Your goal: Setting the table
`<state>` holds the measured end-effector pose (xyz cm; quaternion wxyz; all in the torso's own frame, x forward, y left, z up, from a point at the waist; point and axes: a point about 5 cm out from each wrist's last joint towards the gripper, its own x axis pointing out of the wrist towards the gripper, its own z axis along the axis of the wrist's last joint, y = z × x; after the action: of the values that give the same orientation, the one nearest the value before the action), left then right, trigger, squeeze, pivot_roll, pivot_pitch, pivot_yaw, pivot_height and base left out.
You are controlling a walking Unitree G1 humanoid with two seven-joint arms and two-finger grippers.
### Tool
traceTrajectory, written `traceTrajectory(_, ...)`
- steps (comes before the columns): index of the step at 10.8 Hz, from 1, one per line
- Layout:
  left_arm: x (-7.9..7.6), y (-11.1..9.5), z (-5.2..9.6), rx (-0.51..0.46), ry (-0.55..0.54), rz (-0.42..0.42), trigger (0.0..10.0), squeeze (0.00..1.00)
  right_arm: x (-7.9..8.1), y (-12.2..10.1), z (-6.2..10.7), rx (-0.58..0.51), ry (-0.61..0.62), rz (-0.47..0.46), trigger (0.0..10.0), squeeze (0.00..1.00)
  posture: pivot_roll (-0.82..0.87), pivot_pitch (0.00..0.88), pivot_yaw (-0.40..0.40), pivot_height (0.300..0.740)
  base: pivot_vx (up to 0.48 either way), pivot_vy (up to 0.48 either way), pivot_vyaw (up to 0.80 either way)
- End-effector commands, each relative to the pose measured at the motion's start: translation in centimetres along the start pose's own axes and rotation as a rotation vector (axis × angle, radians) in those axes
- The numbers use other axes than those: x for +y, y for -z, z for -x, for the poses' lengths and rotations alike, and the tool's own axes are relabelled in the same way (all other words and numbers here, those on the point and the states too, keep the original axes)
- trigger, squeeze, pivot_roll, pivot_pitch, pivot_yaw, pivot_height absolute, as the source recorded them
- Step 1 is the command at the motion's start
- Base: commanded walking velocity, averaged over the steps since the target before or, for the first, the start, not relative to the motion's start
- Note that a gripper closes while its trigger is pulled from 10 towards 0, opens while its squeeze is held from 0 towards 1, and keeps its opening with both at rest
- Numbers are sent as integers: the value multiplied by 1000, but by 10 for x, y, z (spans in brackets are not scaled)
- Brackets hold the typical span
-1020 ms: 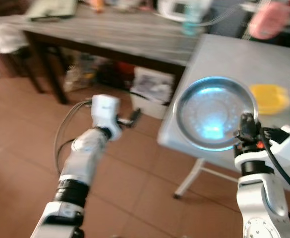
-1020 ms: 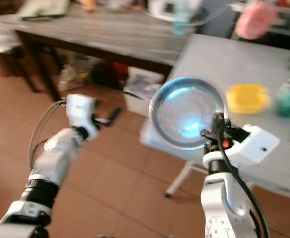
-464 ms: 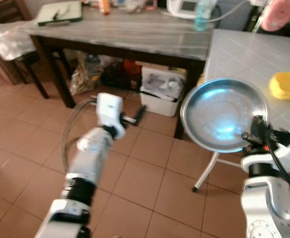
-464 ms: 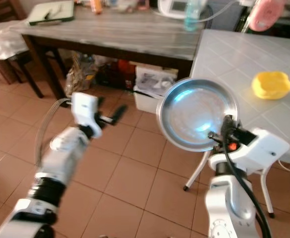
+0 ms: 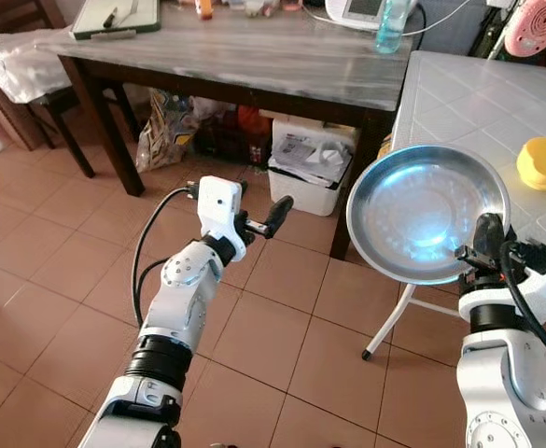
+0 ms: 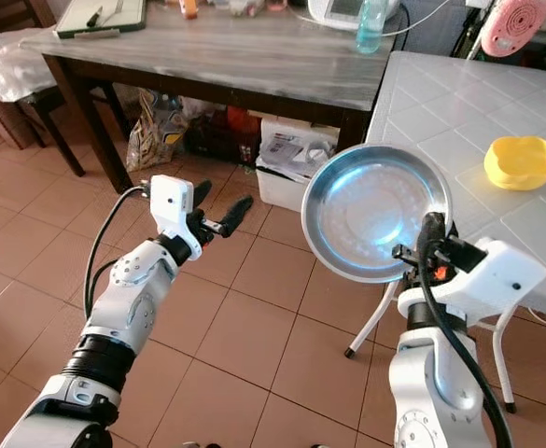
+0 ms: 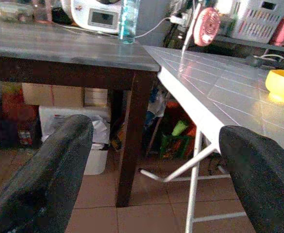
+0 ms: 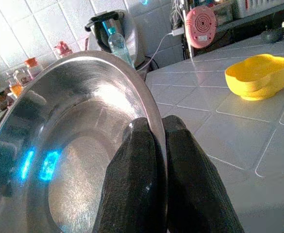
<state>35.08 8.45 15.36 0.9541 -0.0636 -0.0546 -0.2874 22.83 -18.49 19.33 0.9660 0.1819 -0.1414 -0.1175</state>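
The room had a floor (image 5: 39,280) of reddish-brown tiles, and at twelve o'clock from the robot stood a dark-legged wooden table (image 5: 254,56) with a grey streaked top, carrying a clear bottle (image 5: 391,23) and a white appliance (image 5: 366,9) near its far edge. Under it sat a white bin (image 5: 315,173) and some bags. At about two o'clock a white tiled tabletop (image 5: 459,93) on thin white legs met the corner of the wooden table. A yellow bowl (image 5: 545,163) rested on it, and a pink fan (image 6: 507,26) stood at its far side. The right gripper (image 5: 485,245) was pinched tight on the rim of a steel plate (image 5: 427,213), one finger on each face of the rim as the right wrist view showed (image 8: 146,160). The plate was held tilted, nearly upright, in the air in front of the near corner of the white tabletop, its hollow side facing the robot. The left gripper (image 5: 259,215) was raised over the tiled floor at about eleven o'clock, its fingers (image 7: 49,184) spread wide and holding nothing.
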Motion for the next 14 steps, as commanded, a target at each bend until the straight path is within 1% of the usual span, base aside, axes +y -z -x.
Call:
traceTrajectory(1, 1, -2, -1, -7, 7, -12, 10000, 0, 2, -2, -1, -12, -14, 1, 10000, 0, 20, 100, 24, 740, 274, 0, 0)
traceTrajectory(5, -1, -2, -1, -2, 31, -19, 10000, 0, 2, 1, 0, -8, -3, -2, 10000, 0, 24, 101, 35, 740, 292, 0, 0)
traceTrajectory(14, -5, -1, -3, 5, 57, -23, 10000, 0, 0, 4, 1, -4, 7, 2, 10000, 0, 19, 106, 42, 740, 395, 0, 0)
